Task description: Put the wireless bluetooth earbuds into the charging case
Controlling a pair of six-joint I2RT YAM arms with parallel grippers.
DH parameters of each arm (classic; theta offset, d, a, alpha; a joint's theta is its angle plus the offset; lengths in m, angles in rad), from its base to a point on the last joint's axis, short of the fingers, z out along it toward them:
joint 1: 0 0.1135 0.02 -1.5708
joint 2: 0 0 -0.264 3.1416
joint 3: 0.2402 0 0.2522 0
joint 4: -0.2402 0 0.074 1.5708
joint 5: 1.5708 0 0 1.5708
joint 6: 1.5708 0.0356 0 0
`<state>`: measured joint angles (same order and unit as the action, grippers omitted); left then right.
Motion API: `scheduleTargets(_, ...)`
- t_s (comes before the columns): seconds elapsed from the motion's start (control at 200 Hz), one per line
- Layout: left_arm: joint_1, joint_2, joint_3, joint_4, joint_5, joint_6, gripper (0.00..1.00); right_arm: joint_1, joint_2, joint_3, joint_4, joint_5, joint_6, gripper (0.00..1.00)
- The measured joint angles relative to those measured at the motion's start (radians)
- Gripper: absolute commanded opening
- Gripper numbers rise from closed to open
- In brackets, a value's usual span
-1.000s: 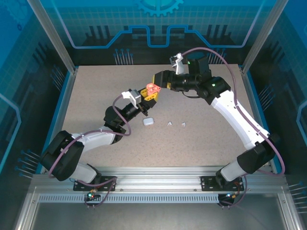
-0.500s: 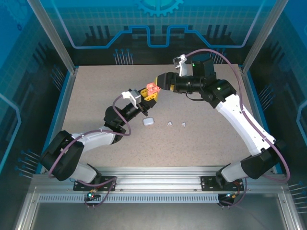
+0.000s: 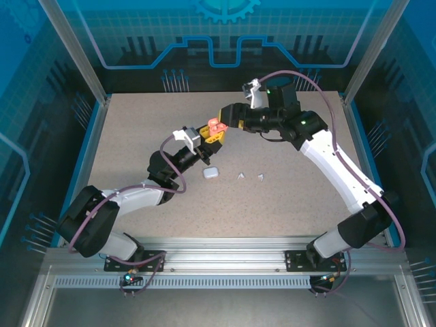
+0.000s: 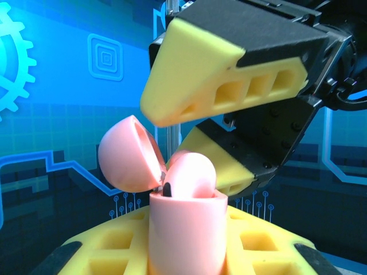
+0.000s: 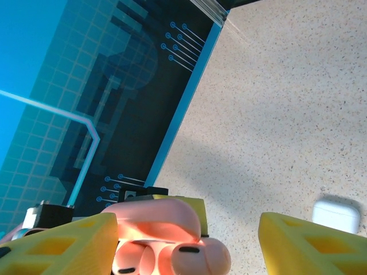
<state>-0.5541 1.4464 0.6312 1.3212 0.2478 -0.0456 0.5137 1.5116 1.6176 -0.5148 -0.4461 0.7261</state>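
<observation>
My left gripper [image 3: 212,133] is shut on the open salmon-pink charging case [image 4: 186,229], held upright above the table with its lid [image 4: 126,152] tipped back. One pink earbud [image 4: 192,172] stands proud of the case's mouth; a second pink earbud [image 5: 127,264] sits lower beside it. My right gripper [image 3: 225,116] is open, its yellow fingers [image 4: 189,74] spread either side of the case top without touching the earbud [image 5: 206,256]. Two white earbuds [image 3: 240,175] [image 3: 261,177] lie on the table, right of the shut white case [image 3: 210,172].
The speckled table [image 3: 293,197] is ringed by blue walls and aluminium posts [image 3: 75,54]. The white case [image 5: 336,215] lies on the table below the two grippers. Both arms meet over the table's back middle.
The right arm's elbow swung outward and came back; its open gripper stays at the pink case. The left arm and the case have not moved.
</observation>
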Motion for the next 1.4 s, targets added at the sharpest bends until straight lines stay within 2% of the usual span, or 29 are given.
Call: scheduleTargets(1.401, -0.005, 0.0, 0.0, -0.015, -0.02, 0.002, 0.0, 0.056, -0.084, -0.016, -0.033, 0.003, -0.019, 0.65)
